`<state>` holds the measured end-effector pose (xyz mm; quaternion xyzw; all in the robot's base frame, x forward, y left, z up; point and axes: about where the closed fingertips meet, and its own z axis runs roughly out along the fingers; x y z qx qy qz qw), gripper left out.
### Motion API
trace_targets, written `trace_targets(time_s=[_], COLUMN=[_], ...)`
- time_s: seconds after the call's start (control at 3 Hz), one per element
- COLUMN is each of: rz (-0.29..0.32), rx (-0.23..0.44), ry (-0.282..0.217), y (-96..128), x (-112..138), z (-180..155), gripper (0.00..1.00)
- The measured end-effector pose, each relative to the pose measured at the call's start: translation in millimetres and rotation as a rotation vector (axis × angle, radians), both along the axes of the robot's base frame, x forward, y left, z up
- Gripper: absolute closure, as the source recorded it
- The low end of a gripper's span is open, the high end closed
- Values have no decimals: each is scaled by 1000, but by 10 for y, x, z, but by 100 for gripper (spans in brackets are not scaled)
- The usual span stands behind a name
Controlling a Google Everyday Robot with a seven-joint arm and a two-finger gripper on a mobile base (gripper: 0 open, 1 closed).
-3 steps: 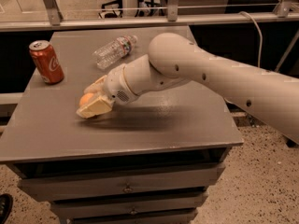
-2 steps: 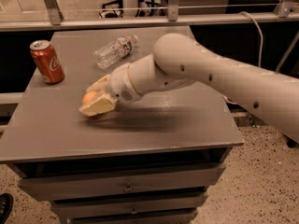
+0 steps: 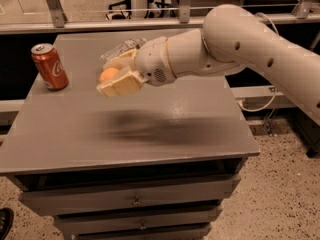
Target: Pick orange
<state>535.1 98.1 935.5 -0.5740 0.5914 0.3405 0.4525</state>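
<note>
The orange (image 3: 108,75) is a small plain orange sphere held between the cream fingers (image 3: 123,85) of my gripper (image 3: 114,76). The gripper is shut on it and holds it in the air above the left middle of the grey tabletop (image 3: 150,129). Its shadow lies on the table below. My white arm (image 3: 235,39) reaches in from the right.
A red soda can (image 3: 49,67) stands upright near the table's left edge. A clear plastic bottle (image 3: 122,47) lies on the table behind the gripper, partly hidden. Drawers (image 3: 135,199) front the table. A metal rail runs behind the table.
The gripper has lifted the orange off the tabletop and moved it up and a little right. The can and bottle have not moved.
</note>
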Motion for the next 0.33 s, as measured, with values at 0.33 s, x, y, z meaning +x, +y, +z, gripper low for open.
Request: trace_targets(time_s=[0.33], rz=[0], rx=[0], ry=[0], y=[0], x=[0], z=[0], gripper=[100])
